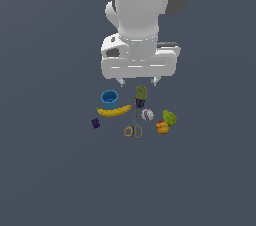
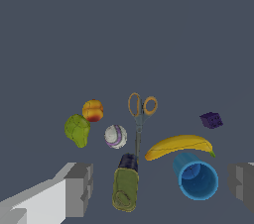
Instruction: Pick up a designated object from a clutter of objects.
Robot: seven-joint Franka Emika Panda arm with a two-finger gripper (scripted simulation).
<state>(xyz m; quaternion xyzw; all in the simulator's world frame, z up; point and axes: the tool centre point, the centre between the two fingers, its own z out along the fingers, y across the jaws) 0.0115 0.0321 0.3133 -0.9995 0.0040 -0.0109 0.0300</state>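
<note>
The designated object, a small can [image 1: 141, 96] [image 2: 126, 184] with a dark navy body and olive-green lid, stands at the back of the clutter, just to the exterior view's right of the blue cup [image 1: 109, 99] [image 2: 196, 177]. My gripper [image 1: 137, 80] [image 2: 161, 188] hangs open above the can, well clear of it, with its fingers [image 2: 79, 188] spread wide to either side of the can and cup. The clutter also holds a yellow banana [image 1: 114, 111] [image 2: 178, 146], orange-handled scissors [image 1: 134, 126] [image 2: 140, 114], a white ball [image 1: 147, 115] [image 2: 115, 136], a green pear [image 1: 169, 117] [image 2: 77, 130], an orange fruit [image 1: 161, 127] [image 2: 93, 110] and a tiny purple piece [image 1: 95, 123] [image 2: 211, 120].
All items lie close together on a flat dark grey surface [image 1: 50, 170]. The scissors' blades point toward the can and nearly touch it. The banana lies right in front of the cup.
</note>
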